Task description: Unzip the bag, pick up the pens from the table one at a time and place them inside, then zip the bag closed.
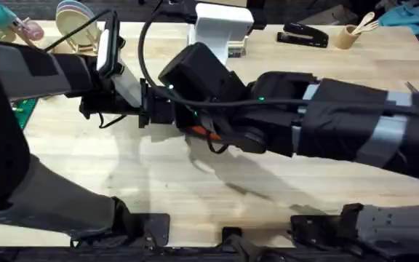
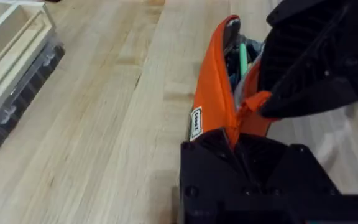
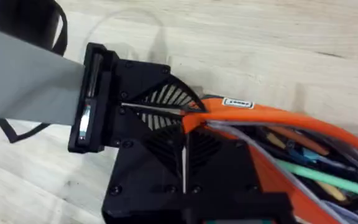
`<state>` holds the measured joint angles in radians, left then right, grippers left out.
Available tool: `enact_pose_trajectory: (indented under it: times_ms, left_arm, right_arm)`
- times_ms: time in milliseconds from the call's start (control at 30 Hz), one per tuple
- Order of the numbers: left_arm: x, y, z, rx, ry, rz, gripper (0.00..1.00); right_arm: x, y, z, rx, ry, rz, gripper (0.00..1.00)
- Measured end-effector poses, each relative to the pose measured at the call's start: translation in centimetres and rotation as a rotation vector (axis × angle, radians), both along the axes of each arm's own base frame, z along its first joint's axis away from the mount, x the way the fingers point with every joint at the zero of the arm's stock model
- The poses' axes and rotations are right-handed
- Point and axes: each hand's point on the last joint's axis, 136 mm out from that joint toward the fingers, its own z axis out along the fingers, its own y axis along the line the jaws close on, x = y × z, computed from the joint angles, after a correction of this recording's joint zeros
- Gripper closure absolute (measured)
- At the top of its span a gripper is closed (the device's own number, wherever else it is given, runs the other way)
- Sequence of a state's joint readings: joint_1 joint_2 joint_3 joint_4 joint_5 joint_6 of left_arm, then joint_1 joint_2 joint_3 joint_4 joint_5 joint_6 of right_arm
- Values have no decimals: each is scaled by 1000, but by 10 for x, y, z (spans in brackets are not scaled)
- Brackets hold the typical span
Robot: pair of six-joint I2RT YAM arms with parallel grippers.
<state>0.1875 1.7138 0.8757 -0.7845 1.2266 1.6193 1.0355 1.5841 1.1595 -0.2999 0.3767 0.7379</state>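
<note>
The orange bag (image 2: 213,81) lies on the table (image 1: 195,189) with its zipper open. A light green pen (image 2: 242,56) and several other pens (image 3: 291,146) lie inside it. My left gripper (image 2: 232,138) is shut on the bag's near end. My right gripper (image 3: 188,127) is shut on an orange tab at the same end of the zipper, tip to tip with the left gripper (image 3: 166,106). In the overhead view both arms meet at mid-table and cover nearly all of the bag (image 1: 198,132).
A light wooden organiser (image 1: 220,29) stands at the back centre, with a black stapler (image 1: 304,35) and a cup of wooden utensils (image 1: 349,35) to its right. Plates (image 1: 75,25) sit at the back left. A wooden tray (image 2: 11,50) lies off to the bag's side.
</note>
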Motion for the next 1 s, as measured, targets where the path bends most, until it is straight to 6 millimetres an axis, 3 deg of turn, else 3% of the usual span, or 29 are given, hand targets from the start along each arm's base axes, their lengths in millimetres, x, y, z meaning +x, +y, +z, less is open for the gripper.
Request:
enact_pose_trajectory:
  times_ms: [167,333,533,1000]
  left_arm:
    - [0,0,0,-1,11,4,956]
    - [0,0,0,-2,17,6,956]
    - [0,0,0,-4,17,7,956]
    - [0,-1,0,-4,19,5,957]
  right_arm:
    - [-2,-7,-5,-52,3,15,972]
    - [-1,-29,-10,-123,27,-11,972]
    - [7,-82,-8,-202,87,-101,972]
    - [23,-207,-34,-417,309,-293,971]
